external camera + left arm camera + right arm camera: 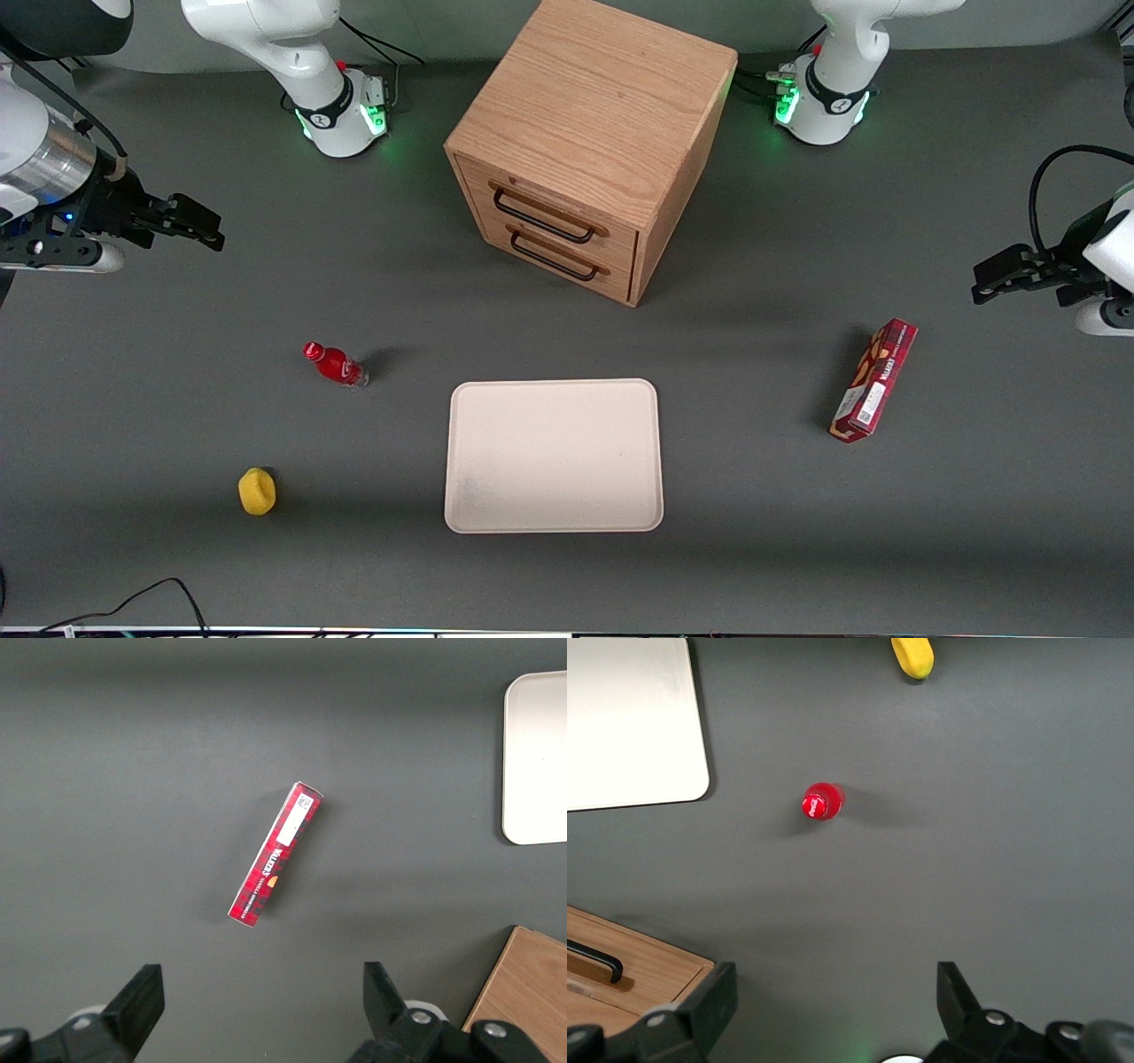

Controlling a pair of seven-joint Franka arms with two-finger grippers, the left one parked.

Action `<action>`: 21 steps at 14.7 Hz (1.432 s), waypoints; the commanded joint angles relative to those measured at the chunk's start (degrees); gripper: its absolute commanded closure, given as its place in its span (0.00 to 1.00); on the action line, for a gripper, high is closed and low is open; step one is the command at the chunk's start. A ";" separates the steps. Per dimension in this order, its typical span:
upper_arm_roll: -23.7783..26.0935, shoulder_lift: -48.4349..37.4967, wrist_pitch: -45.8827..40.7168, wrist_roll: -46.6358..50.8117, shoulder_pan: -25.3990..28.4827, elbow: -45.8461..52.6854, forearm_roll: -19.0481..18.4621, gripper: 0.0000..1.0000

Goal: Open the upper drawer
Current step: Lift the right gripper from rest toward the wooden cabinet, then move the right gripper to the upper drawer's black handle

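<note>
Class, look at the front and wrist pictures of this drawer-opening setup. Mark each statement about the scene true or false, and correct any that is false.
1. The upper drawer is shut. True.
2. The gripper is clamped on the upper drawer's handle. False: it is open and hangs in the air toward the working arm's end of the table, apart from the cabinet.
3. The red bottle stands on the tray. False: it stands on the table beside the tray.
4. The yellow object is nearer to the front camera than the red bottle. True.
5. The red box lies on the table toward the parked arm's end. True.
</note>
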 commanded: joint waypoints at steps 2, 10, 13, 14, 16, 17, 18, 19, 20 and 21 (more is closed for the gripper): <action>-0.32 0.56 -0.56 1.38 0.77 1.74 -0.65 0.00; 1.70 0.90 -3.97 -0.11 1.56 6.31 3.81 0.00; 6.26 2.75 -4.60 -2.82 2.18 8.51 11.47 0.00; 8.45 3.80 -4.43 -4.32 2.18 9.30 13.14 0.00; 12.58 7.30 -4.25 -4.86 2.09 11.24 13.76 0.00; 14.69 10.02 -4.25 -6.95 2.18 12.37 14.29 0.00; 18.02 12.22 -4.16 -11.23 2.18 13.51 14.29 0.00; 20.57 14.42 -3.64 -16.06 2.09 13.96 14.12 0.00; 21.82 16.70 -3.29 -19.33 2.09 14.75 14.38 0.00; 22.96 18.64 -3.11 -21.28 2.18 15.19 14.38 0.00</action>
